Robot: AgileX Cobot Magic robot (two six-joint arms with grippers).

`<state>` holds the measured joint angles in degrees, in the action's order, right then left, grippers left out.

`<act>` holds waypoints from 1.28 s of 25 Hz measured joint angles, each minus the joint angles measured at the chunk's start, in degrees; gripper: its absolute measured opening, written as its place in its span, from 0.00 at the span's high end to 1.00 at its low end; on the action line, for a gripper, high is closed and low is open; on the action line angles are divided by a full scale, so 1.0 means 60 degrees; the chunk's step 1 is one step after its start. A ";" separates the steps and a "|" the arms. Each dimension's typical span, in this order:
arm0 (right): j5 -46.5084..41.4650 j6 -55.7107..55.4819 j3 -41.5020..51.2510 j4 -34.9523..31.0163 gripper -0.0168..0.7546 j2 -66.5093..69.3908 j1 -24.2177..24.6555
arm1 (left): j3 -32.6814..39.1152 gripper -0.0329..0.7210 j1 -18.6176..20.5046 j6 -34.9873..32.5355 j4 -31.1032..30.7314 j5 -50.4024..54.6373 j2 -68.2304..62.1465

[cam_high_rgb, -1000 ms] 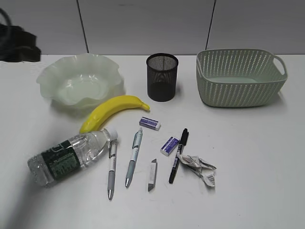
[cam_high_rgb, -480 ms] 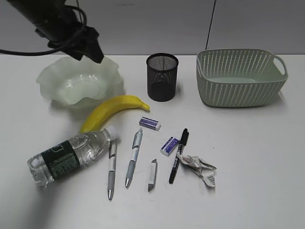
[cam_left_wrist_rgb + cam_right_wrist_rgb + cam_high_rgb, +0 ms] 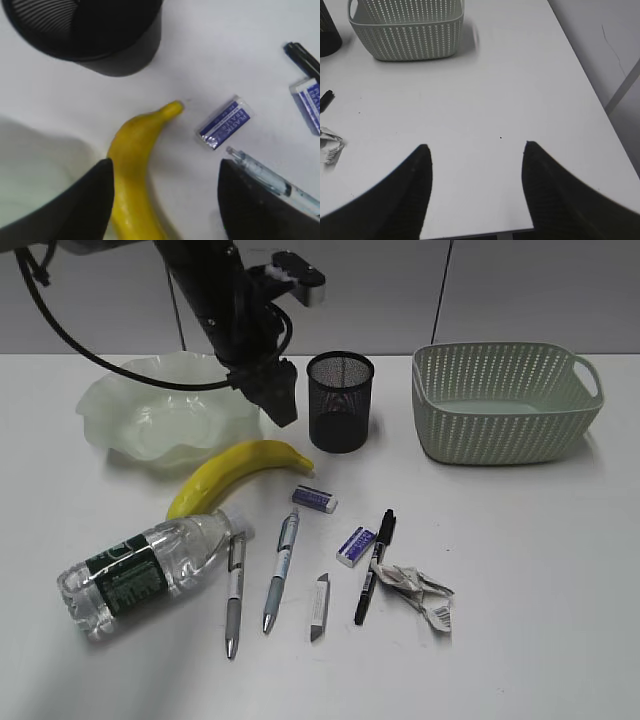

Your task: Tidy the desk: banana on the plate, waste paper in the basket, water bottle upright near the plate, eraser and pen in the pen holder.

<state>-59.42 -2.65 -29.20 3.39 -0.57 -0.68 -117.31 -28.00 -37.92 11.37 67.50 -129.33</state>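
Observation:
The yellow banana [image 3: 240, 472] lies on the white desk [image 3: 540, 570] just in front of the wavy-rimmed green plate [image 3: 165, 415]. My left gripper [image 3: 283, 412] hangs open above the banana's stem end, between the plate and the black mesh pen holder [image 3: 340, 400]. In the left wrist view the banana [image 3: 135, 150] runs under the gap of the gripper [image 3: 166, 165], close to the left finger. The water bottle [image 3: 150, 570] lies on its side. Two erasers [image 3: 314, 499] [image 3: 356, 546], pens [image 3: 281, 568] and the waste paper [image 3: 420, 595] lie loose. My right gripper [image 3: 475, 146] is open over bare desk.
The green basket [image 3: 505, 400] stands at the back right, and the right wrist view shows the basket [image 3: 407, 30] far ahead. A black pen [image 3: 375, 565] lies beside the waste paper. A small grey stick [image 3: 319, 607] lies near the pens. The desk's right edge [image 3: 580, 90] is close.
My left arm has swung in from the upper left, over the plate, and now hangs above the banana's tip beside the pen holder. The desk's objects have stayed put.

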 joint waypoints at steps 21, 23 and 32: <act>0.0000 0.0000 0.0000 0.0000 0.39 0.0000 0.0000 | -0.0200 0.40 -0.0245 -0.1279 -0.1136 -0.1145 -0.1372; 0.0000 0.0000 0.0000 0.0000 0.39 0.0000 0.0000 | -0.0200 0.40 -0.0245 -0.1286 -0.1136 -0.1307 -0.1485; 0.0000 0.0000 0.0000 0.0000 0.39 0.0000 0.0000 | -0.0200 0.43 -0.0245 -0.1309 -0.1136 -0.1560 -0.1841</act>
<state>-59.42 -2.65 -29.20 3.39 -0.57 -0.68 -118.51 -29.47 -45.77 4.56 58.13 -140.37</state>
